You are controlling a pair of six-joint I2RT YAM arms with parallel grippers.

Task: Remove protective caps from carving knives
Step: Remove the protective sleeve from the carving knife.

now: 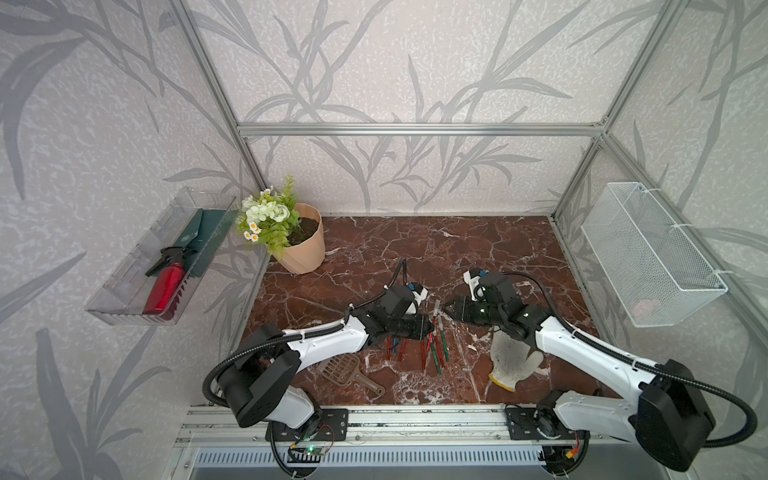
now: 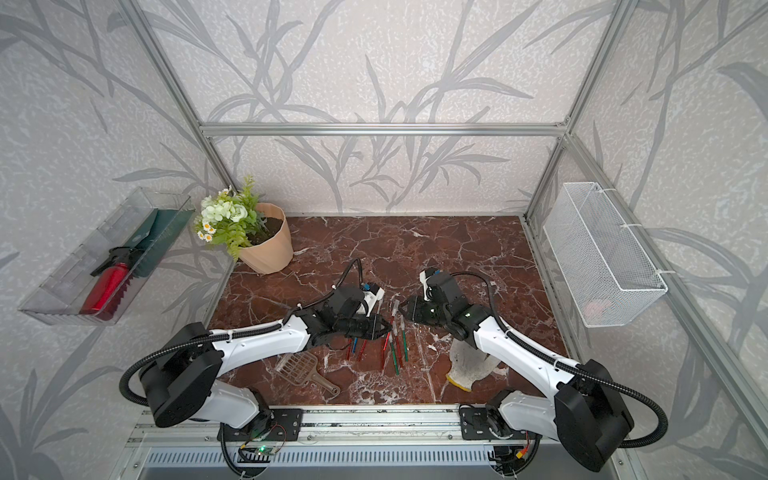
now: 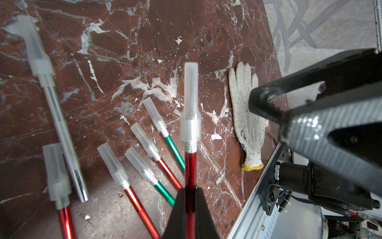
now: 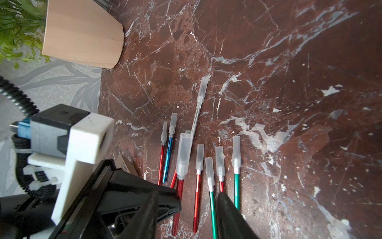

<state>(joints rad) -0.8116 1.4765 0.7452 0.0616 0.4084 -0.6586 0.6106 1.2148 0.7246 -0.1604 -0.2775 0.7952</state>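
Left pincer clenches red knife; right pincer seemingly parted above marble tabletop

- At the far left corner of the marble table you have a peach flower pot with soil and white artificial flowers.
- A brown slotted scoop lies flat near the front edge, left of middle.
- A soiled white work glove with a yellow cuff lies front right.
- On the left wall, your clear tray holds a red spray bottle and a green trowel.
- A white mesh basket hangs on the right wall.
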